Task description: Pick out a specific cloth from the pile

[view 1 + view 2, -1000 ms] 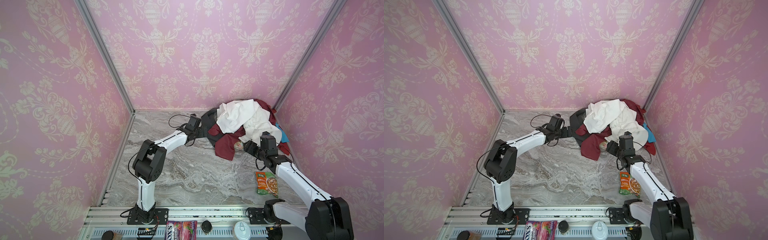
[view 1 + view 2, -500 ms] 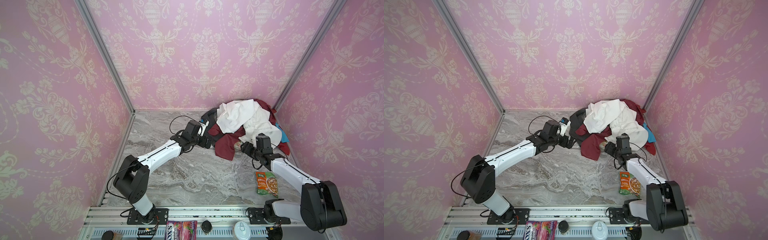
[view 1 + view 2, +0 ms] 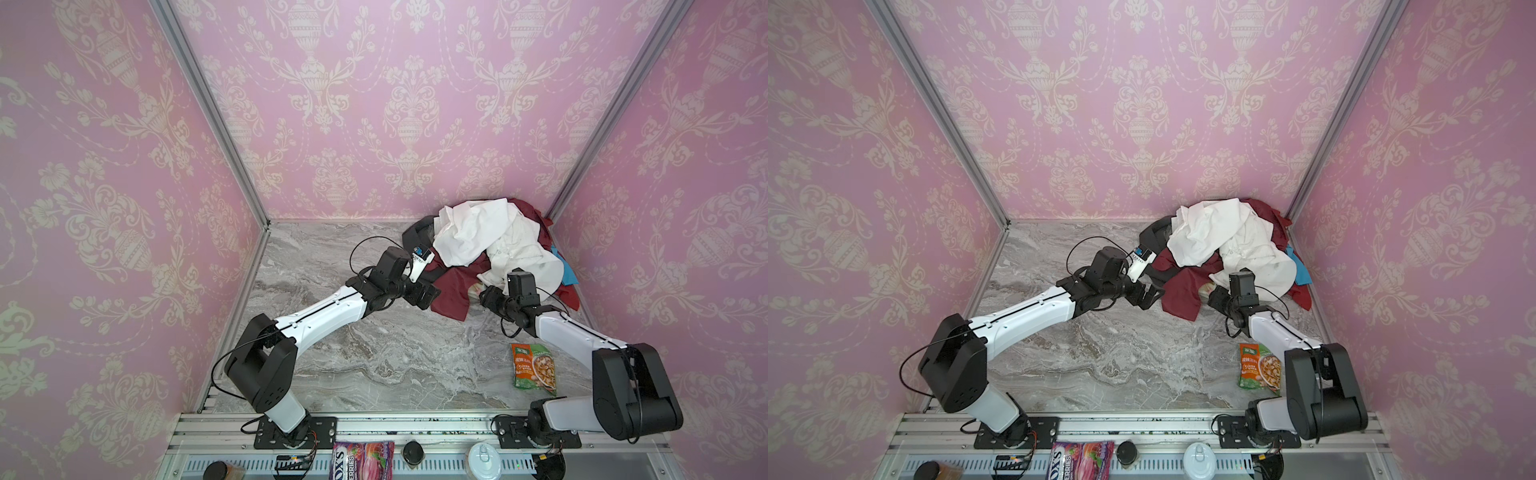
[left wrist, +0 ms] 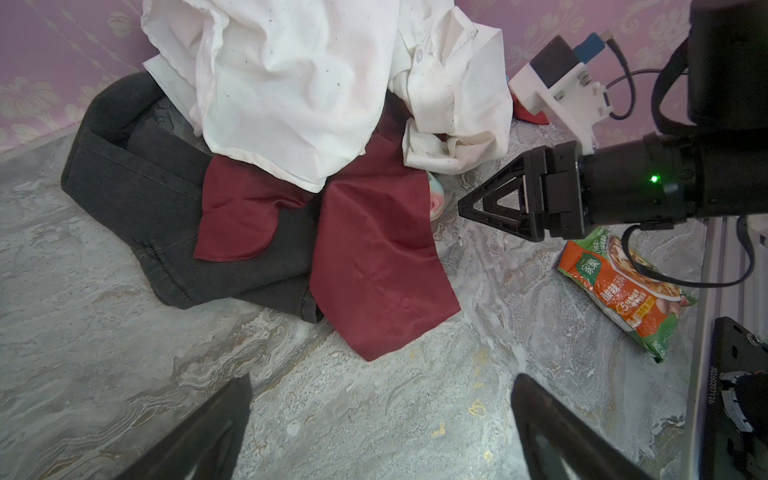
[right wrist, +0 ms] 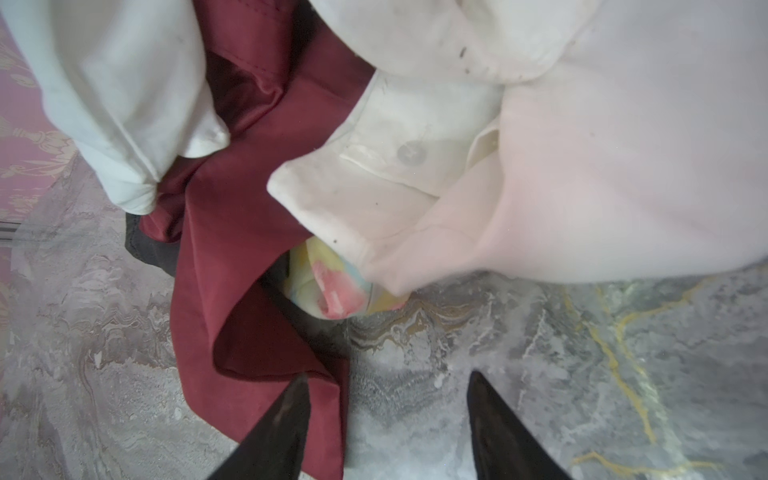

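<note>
Your table point(image 3: 374, 357) is grey veined marble, boxed in on three sides by pink damask-papered walls point(image 3: 374, 104) with aluminium posts point(image 3: 216, 124) at the corners. The pile point(image 3: 505, 249) is heaped in the far right corner. It has a white shirt point(image 3: 469, 237) on top, a maroon garment point(image 3: 453, 293) spilling toward the front, a dark grey garment point(image 4: 133, 187) under its left side, and a bright blue piece point(image 3: 566, 272) against the right wall. A green and orange snack packet point(image 3: 534, 366) lies flat on the marble in front of the pile, beside your right arm. The cloth point(image 5: 328, 286) sits at the pile's near edge, tucked under a buttoned cuff of the white shirt, with the maroon garment's flap just beside it. Only a small fold of yellow, pink and pale blue sticks out, so the shirt and the flap both stand in your way. Your left fingers point(image 3: 426, 296) are spread wide and hold nothing, with bare marble between them just short of the maroon hem. Your right fingers point(image 3: 486, 297) are partly apart and empty, pointing at the cloth from close by, one tip overlapping the maroon hem. In both top views the cloth is only a pale speck. The right wrist view shows its print, and the left wrist view shows the dark grey garment's spread, which your left arm partly hides from above.
</note>
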`<state>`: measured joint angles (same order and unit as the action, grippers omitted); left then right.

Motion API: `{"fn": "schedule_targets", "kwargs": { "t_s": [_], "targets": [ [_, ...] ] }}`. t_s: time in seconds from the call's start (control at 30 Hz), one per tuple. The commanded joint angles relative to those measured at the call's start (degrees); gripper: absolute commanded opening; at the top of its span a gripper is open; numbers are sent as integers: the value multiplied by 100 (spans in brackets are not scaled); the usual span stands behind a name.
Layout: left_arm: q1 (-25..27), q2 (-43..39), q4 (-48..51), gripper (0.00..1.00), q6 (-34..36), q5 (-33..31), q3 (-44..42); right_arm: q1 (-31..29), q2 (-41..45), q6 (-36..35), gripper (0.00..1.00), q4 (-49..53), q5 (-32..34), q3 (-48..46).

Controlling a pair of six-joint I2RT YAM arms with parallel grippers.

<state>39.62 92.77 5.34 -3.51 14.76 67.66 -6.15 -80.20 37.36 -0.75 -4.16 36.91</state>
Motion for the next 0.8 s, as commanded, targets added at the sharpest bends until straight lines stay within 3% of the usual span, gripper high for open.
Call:
{"fn": "schedule_targets", "kwargs": {
  "t_s": [0.0,0.43,0.6,0.77],
  "targets": [
    [29,57,-94,99,140,144,28,-22,-227,17,60,-316,-75,39],
    [28,29,-213,99,34,111,-10,-35,-1087,431,55,-1831,62,-12],
    [28,74,-219,99,34,97,24,-60,-1547,554,45,-1861,-71,261],
    [25,88,-214,99,34,88,54,-97,-1720,523,17,-2133,-120,296]
  ]
}}
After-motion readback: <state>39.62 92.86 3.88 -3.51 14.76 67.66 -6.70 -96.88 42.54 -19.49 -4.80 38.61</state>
